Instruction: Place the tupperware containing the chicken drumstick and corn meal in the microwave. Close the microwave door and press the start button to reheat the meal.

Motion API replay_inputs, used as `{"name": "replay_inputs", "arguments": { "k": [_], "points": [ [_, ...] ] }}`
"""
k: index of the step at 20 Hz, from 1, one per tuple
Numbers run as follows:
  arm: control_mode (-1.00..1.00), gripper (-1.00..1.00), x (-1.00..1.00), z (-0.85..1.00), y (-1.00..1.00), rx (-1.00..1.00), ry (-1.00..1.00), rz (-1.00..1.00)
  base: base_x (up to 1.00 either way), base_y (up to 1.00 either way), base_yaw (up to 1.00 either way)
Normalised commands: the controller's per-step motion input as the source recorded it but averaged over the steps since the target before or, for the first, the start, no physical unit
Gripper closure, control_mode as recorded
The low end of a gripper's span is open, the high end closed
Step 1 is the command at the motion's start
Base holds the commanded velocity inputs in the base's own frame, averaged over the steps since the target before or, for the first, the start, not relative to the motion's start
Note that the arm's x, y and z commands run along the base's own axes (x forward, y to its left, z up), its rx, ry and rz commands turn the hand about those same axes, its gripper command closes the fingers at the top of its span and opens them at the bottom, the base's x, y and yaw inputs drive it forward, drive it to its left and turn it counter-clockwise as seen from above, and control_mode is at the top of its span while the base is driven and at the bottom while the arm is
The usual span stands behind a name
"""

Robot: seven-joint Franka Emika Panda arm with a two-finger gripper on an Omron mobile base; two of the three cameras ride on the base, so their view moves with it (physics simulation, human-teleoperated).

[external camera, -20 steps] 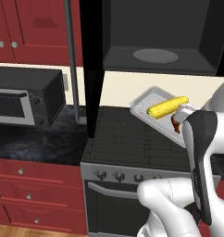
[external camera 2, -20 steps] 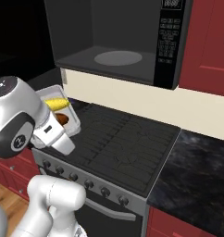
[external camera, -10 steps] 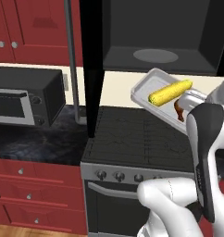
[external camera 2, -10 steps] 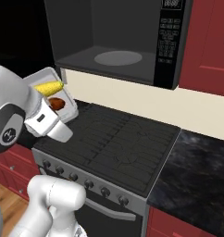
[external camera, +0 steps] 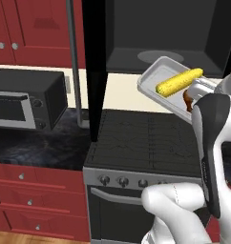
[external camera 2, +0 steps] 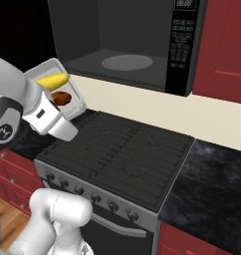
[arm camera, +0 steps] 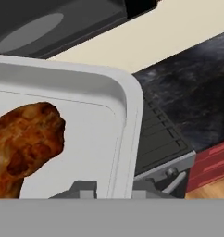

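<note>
The hand (arm camera: 114, 189) pinches the rim of the tilted pale tray (external camera: 154, 83), holding yellow corn (external camera: 178, 81) and a brown drumstick (arm camera: 26, 139), before the open microwave (external camera 2: 127, 45).

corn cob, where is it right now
The corn lies in the tupperware beside the chicken drumstick, held tilted above the stove, just below the open microwave.

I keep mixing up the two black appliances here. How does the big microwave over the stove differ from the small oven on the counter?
The microwave hangs above the stove and is much wider; the small oven sits on the counter to its left. The microwave door stands open, showing a dark cavity, while the small oven's silver-framed door is shut. Both are black boxes.
</note>
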Motion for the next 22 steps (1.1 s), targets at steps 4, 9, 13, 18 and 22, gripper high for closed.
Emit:
{"name": "replay_inputs", "arguments": {
  "k": [4, 9, 13, 18, 22],
  "points": [
    [-1.0, 1.0, 0.33, 0.0, -0.23, 0.0, 0.0, -0.17, 0.0, 0.0, 0.0],
    [-1.0, 1.0, 0.34, 0.01, -0.4, 0.01, -0.02, -0.16, 0.0, 0.0, 0.0],
    [-1.0, 1.0, 0.51, 0.2, -0.32, 0.01, -0.04, -0.09, 0.0, 0.0, 0.0],
    [-1.0, 1.0, 0.53, 0.28, -0.26, 0.01, -0.07, -0.04, 0.0, 0.0, 0.0],
    [-1.0, 1.0, 0.53, 0.15, -0.18, 0.0, -0.05, -0.06, 0.0, 0.0, 0.0]
  ]
}}
